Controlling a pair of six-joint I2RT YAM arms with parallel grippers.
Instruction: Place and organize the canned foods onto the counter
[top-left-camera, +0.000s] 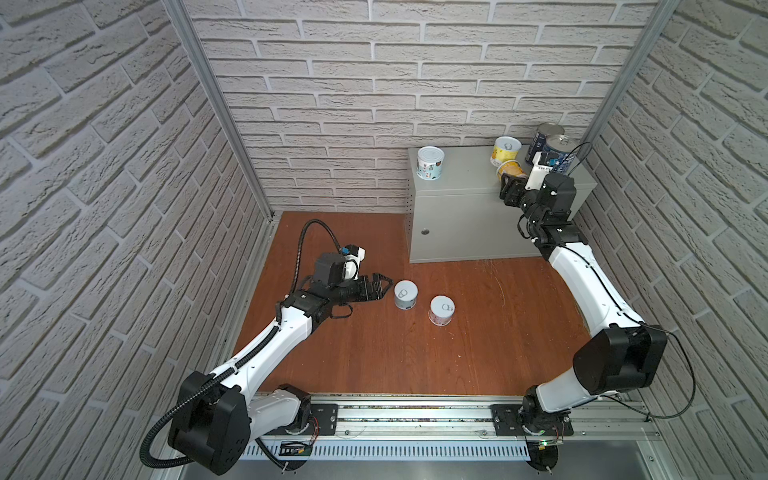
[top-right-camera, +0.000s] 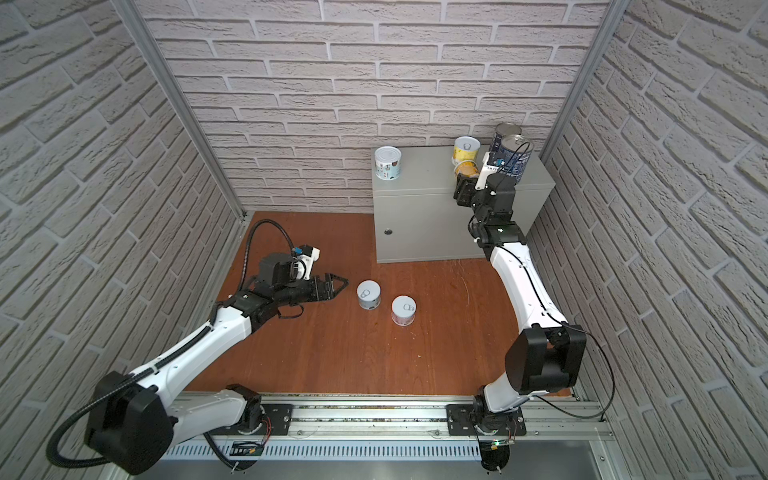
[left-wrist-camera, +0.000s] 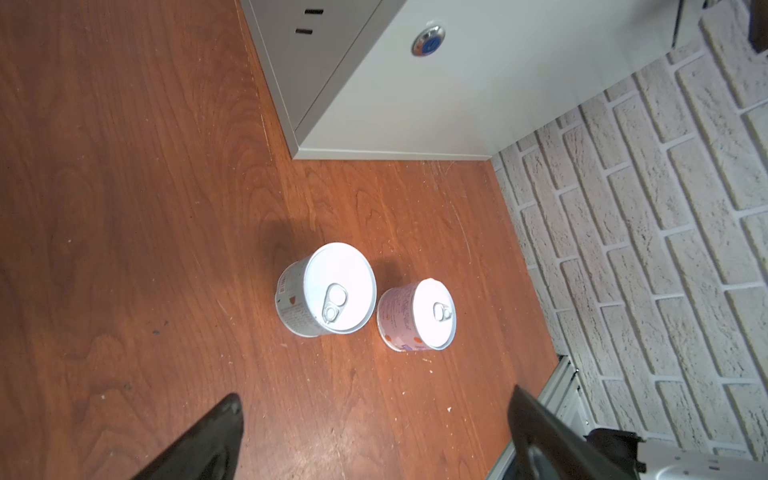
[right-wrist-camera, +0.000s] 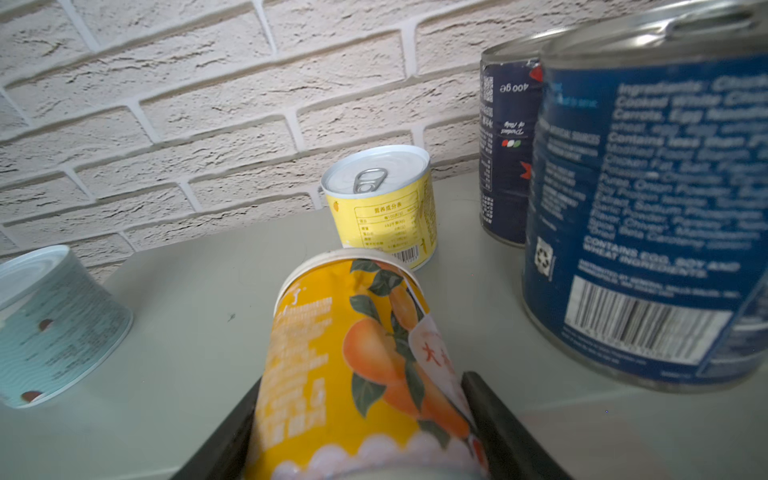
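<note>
My right gripper (right-wrist-camera: 361, 424) is shut on an orange-labelled can (right-wrist-camera: 345, 353), held tilted over the counter (top-left-camera: 465, 183) in front of a yellow can (top-left-camera: 506, 154). Two taller dark-blue cans (top-left-camera: 559, 151) stand at the counter's back right corner, close beside that gripper (top-left-camera: 510, 185). A white-and-teal can (top-left-camera: 430, 163) stands at the counter's left end. On the wooden floor stand a grey-labelled can (left-wrist-camera: 326, 291) and a pink-labelled can (left-wrist-camera: 415, 316). My left gripper (top-left-camera: 384, 286) is open and empty, just left of the grey can (top-left-camera: 405, 294).
The counter's front door carries a round lock (top-left-camera: 424, 232). Brick-patterned walls close in the left, back and right sides. The arms' mounting rail (top-left-camera: 415, 415) runs along the front edge of the brown floor (top-left-camera: 478, 332).
</note>
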